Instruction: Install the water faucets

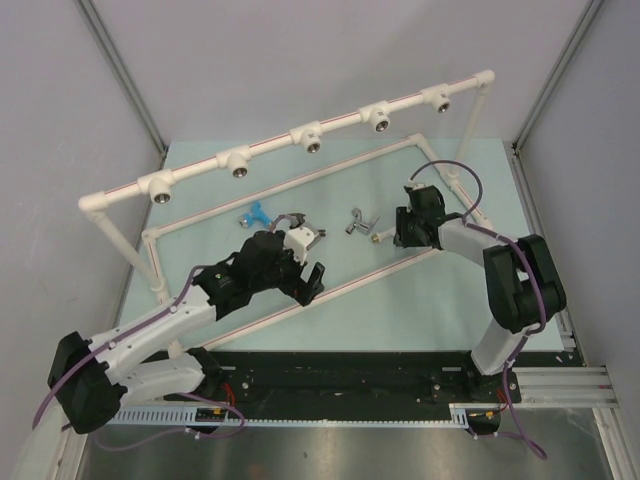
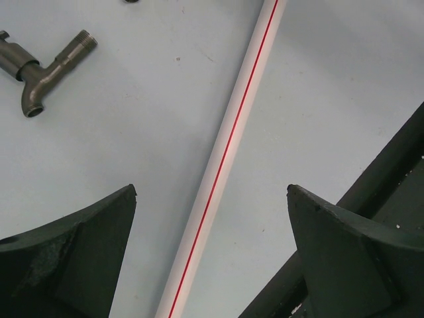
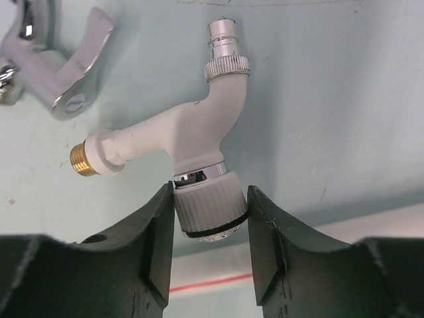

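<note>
In the right wrist view the white faucet (image 3: 192, 132) lies on the teal table, its brass threaded end pointing left. My right gripper (image 3: 211, 199) is shut on its ribbed grey knob, with a finger pressed against each side. The silver-grey faucet (image 3: 59, 66) lies just up-left of it. From above, the right gripper (image 1: 398, 236) sits by the white faucet (image 1: 382, 236) and the silver-grey one (image 1: 358, 221). My left gripper (image 2: 212, 192) is open and empty over a white pipe (image 2: 225, 152) with a red line. A dark faucet (image 2: 40, 73) lies just beyond it. A blue faucet (image 1: 256, 213) lies farther left.
A white pipe frame (image 1: 150, 240) stands on the table. Its raised top rail carries several tee fittings (image 1: 312, 141) with round metal sockets facing the arms. A lower rail runs diagonally under both grippers. Grey walls close in the back and both sides.
</note>
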Tool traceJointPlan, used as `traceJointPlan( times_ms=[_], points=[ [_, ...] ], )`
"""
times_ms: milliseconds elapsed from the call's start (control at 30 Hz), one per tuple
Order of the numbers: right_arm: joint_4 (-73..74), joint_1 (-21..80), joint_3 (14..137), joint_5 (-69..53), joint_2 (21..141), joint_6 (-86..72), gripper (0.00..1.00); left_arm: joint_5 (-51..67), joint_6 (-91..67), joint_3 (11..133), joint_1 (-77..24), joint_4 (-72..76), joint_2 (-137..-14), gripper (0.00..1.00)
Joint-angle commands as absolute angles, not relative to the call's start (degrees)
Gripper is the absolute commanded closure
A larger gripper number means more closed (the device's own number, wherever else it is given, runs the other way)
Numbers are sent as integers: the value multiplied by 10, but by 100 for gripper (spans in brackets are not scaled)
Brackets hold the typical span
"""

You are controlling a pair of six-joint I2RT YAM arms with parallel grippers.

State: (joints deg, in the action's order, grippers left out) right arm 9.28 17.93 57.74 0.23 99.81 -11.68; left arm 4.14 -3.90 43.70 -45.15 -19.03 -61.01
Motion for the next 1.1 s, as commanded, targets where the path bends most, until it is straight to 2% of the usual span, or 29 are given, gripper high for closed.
traceJointPlan(
  times_ms=[0, 267, 500, 800, 1067],
  points=[
    [126, 197, 593, 32, 919, -117, 99, 41, -15, 421, -461, -145, -562, 0],
    [148, 206, 592, -12, 810, -140, 99, 2, 69, 415, -518, -78, -476, 0],
    [166, 255, 586, -17, 731, -146, 99, -117, 231, 429, -628, -30, -452, 0],
    [146, 341, 543, -6, 644, -187, 100, -224, 460, 432, -727, 91, -511, 0],
    [123, 367, 502, -9, 597, -207, 100, -250, 552, 432, -730, 166, -608, 0]
  ],
)
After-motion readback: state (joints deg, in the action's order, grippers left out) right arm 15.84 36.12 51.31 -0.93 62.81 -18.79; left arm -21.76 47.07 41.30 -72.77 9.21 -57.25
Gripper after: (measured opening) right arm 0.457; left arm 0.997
